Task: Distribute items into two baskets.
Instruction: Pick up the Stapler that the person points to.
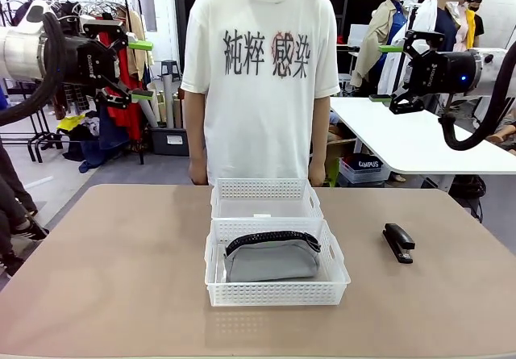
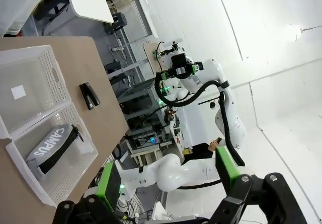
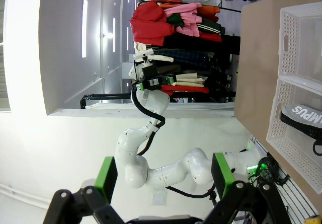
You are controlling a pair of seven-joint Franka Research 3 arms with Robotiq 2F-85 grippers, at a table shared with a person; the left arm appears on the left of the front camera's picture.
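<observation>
Front view: nearer basket [image 1: 278, 294] and farther basket [image 1: 266, 188], two in all, touch end to end mid-frame on the surface [image 1: 113, 270]. The one grey pouch [image 1: 270, 264] lies inside the nearer basket, and the one black stapler [image 1: 398, 242] lies apart at the right. The left jaws at upper left and the right jaws at upper right hang spread wide, holding nothing. Left wrist view: the pouch [image 2: 53, 143] is probably light and floppy, so pinch it across the zipper ridge. The stapler [image 2: 89, 95] looks rigid, smooth and denser, so grip its narrow sides. Right wrist view: the pouch [image 3: 302, 114] shows at right, in the nearer basket.
</observation>
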